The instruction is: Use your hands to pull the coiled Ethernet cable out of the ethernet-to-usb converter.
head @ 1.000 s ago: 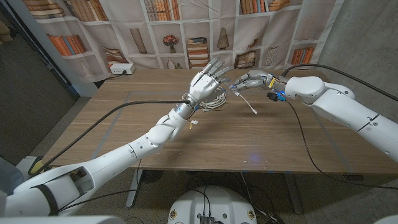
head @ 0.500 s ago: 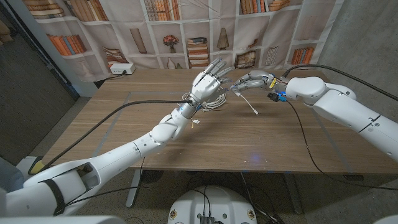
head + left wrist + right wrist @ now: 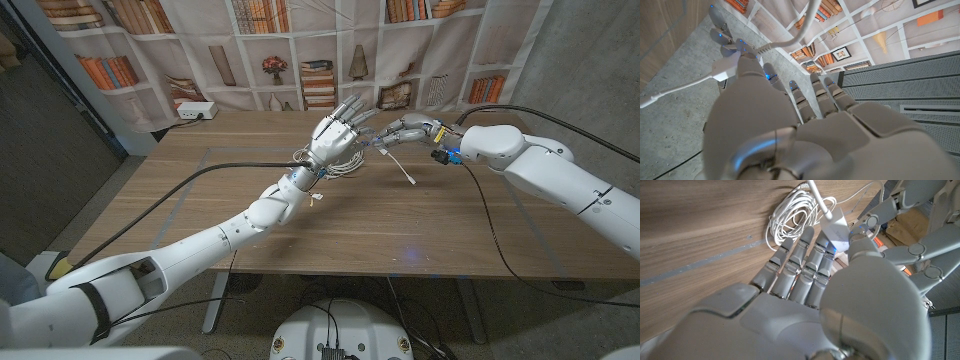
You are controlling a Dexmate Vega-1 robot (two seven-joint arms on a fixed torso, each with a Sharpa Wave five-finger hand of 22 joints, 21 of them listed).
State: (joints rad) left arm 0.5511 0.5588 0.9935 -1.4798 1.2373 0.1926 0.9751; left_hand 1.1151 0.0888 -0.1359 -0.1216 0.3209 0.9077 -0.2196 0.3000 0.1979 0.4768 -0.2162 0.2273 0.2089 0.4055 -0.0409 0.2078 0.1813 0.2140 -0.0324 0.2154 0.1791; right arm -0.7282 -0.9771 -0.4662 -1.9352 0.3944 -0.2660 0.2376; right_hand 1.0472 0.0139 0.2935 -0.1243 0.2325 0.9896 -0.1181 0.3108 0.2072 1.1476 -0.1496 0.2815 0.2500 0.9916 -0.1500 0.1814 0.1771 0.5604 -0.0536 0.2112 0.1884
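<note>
In the head view the right hand (image 3: 404,130) holds the white ethernet-to-usb converter (image 3: 385,141) at its fingertips, well above the table (image 3: 330,220) near the far middle, and the converter's thin white tail (image 3: 402,169) runs from it toward the near right. The coiled Ethernet cable (image 3: 340,163) lies on the table under the left hand (image 3: 333,133), whose fingers are spread apart and raised, gripping nothing that I can see. I judge that the step in hand is the approach of the left hand to the plug; the next move calls for closing it on the cable close to the converter and pulling along the converter's long axis, which lies roughly left to right. In the left wrist view the left hand (image 3: 790,115) is open, and the converter (image 3: 727,67) sits beyond its fingertips in the other hand. In the right wrist view the right hand (image 3: 830,275) pinches the converter (image 3: 836,230), its cable end pointing toward the coil (image 3: 795,212) on the wood
</note>
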